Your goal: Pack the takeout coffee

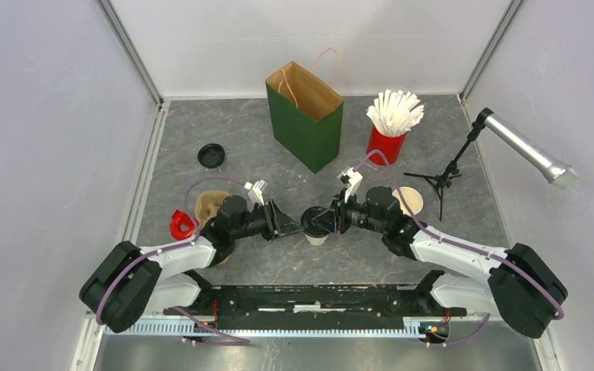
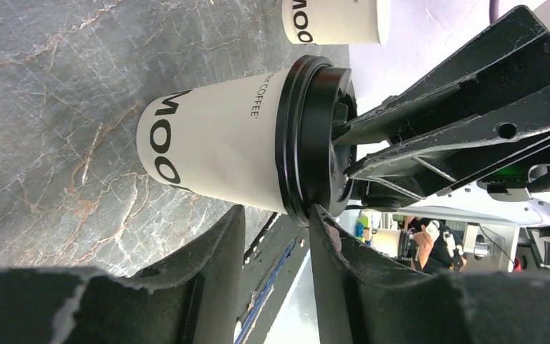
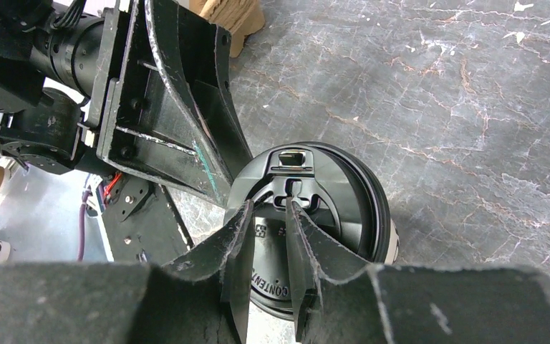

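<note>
My right gripper (image 3: pixel 268 209) rests its tips, a narrow slit apart, on the black lid (image 3: pixel 344 193) of the white cup (image 2: pixel 208 143) standing mid-table (image 1: pixel 448 147). Whether they pinch its ridge I cannot tell. My left gripper (image 1: pixel 289 222) stands parted at the lid's rim, clasping nothing. The second cup (image 1: pixel 408 199) stands lidless beyond my right wrist.

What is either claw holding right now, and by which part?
Right claw seems to pinch the black lid by its raised centre; left claw brackets its rim, grip unclear.
</note>
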Robot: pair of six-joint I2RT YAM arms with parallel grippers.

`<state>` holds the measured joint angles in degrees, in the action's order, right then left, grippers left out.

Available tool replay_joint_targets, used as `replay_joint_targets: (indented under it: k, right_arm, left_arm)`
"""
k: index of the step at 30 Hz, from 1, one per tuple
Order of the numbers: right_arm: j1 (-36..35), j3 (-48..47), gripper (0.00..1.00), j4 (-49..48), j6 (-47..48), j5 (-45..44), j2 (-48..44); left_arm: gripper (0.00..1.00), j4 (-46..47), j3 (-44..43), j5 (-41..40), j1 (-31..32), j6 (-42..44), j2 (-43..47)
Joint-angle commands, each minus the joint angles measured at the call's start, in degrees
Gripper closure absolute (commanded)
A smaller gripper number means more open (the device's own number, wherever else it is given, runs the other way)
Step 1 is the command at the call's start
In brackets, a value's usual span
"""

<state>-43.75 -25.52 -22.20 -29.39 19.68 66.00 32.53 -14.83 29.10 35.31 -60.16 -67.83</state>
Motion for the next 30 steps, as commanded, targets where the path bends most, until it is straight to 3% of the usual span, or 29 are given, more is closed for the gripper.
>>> replay_joint_targets:
  k: [1,9,13,24,30]
  right_arm:
    - [-0.11,2.91,0.71,5.35,-0.01,0.18,1.5]
    - [-0.15,4.73,0.71,4.79,0.05,-0.08,2.55]
    - [-0.11,7.96,0.71,2.82,-0.59,0.0,3.47]
    - [-0.11,11.9,0.72,0.04,-1.69,-0.33,4.28]
    - [-0.09,2.38,0.7,4.88,-0.95,0.85,3.48]
  left_arm:
    - [0.56,4.55,0.98,-0.22,-0.02,-1.76,-1.04]
    - [0.71,-17.36,-1.86,-11.78,0.02,3.79,1.72]
    - [0.73,-26.43,-3.25,-16.53,0.27,6.52,1.11]
    - [0.77,-26.85,-2.55,-21.07,6.67,5.93,-3.5]
    - [0.65,-31.11,-12.77,-16.72,6.73,8.22,5.44]
